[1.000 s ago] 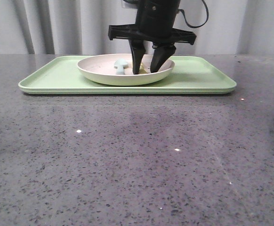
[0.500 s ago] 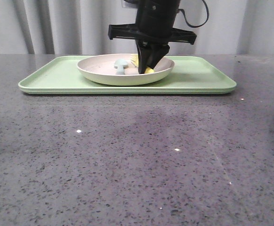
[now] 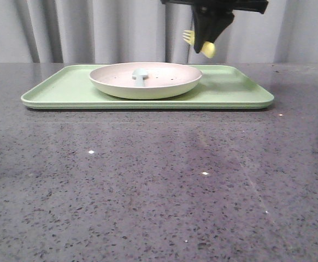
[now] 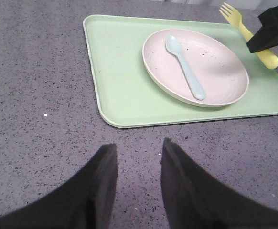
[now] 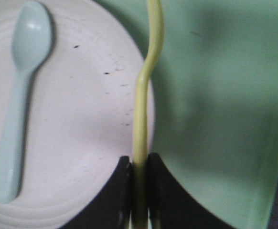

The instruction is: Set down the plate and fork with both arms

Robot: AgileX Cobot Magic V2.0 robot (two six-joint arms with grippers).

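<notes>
The cream-white speckled plate (image 3: 121, 86) sits on the pale green tray (image 3: 233, 90). High above the tray's right part, my right gripper (image 3: 204, 47) is shut on the yellow fork (image 3: 189, 37), which hangs level in the air. The right wrist view shows the fork (image 5: 146, 90) pinched between the right gripper's (image 5: 140, 162) fingers, over the rim of the plate (image 5: 91, 124). In the left wrist view my left gripper (image 4: 138, 145) stands open and empty over the grey table, short of the tray (image 4: 120, 81), with the plate (image 4: 220, 71) and the lifted fork (image 4: 241, 28) beyond it.
A pale blue spoon (image 3: 140, 76) lies inside the plate, its bowl toward the plate's middle (image 4: 187, 67). The speckled grey tabletop (image 3: 159, 180) stretches in front of the tray. Grey curtains hang behind.
My right gripper shut on the fork inside the plate, then rose up and to the right with it. The plate and spoon stayed put.
</notes>
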